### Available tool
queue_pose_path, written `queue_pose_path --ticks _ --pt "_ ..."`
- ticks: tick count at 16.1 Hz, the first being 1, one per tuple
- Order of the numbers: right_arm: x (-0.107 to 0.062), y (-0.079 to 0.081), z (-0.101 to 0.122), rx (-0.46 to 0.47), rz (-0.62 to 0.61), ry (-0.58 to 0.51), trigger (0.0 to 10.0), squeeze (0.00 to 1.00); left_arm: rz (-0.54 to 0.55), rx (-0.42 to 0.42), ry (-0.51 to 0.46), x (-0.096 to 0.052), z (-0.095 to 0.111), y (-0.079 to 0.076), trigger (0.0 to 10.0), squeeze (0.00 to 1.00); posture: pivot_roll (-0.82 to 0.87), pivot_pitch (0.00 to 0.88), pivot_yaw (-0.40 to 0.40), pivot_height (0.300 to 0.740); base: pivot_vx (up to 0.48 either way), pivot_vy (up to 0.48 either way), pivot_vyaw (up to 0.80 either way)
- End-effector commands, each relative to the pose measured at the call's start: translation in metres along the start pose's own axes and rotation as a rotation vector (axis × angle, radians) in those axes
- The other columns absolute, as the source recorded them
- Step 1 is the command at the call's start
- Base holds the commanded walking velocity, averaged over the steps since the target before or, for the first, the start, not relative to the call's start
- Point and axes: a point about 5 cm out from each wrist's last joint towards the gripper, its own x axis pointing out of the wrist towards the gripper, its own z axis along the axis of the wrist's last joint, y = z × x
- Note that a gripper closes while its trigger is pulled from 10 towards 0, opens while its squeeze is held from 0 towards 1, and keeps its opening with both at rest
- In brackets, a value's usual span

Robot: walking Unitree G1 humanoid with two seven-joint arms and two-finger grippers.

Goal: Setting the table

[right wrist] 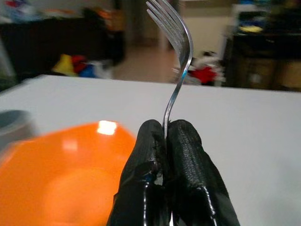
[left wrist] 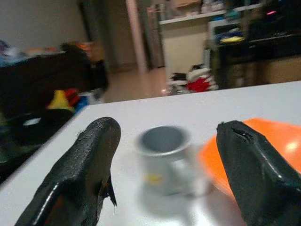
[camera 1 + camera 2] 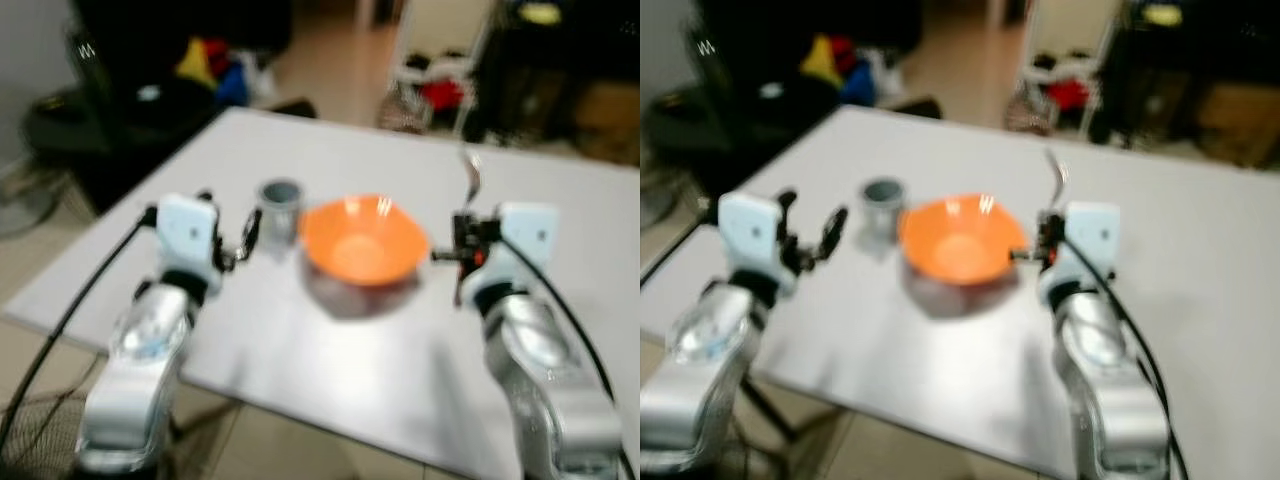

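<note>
Dim indoor light, blurred head views, glare on bowl (image 1: 70, 183)

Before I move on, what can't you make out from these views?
- Fork handle: right wrist view, hidden between the right gripper's fingers.
- Cup contents and yellow mark: left wrist view, blurred.
- Bowl: left wrist view, partly behind a left gripper finger.
- Floor clutter beyond the table: eye views, blurred.
</note>
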Motion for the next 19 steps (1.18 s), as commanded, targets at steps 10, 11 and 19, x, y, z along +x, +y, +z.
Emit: queue_pose_path --ticks 10,11,19 --pt "0.0016 0.0005 0.0063 0.006 -0.003 -0.024 10.0 0.00 0.029 0.009 -0.012 0.0017 0.0031 0.0069 10.0 0.00 0.07 0.000 0.039 0.740 0.152 0.000 -0.07" --pt "0.0013 0.0007 0.0056 0.009 -0.004 -0.021 10.0 0.00 0.025 0.007 -0.012 0.0017 0.0032 0.0071 10.0 0.00 0.07 0.000 0.041 0.740 0.000 0.000 -0.80" --pt "0.0012 0.0021 0.0050 0.019 0.007 -0.021 10.0 0.00 0.024 0.011 -0.005 -0.0015 0.0033 0.0092 10.0 0.00 0.08 0.000 0.037 0.740 0.000 0.367 -0.35"
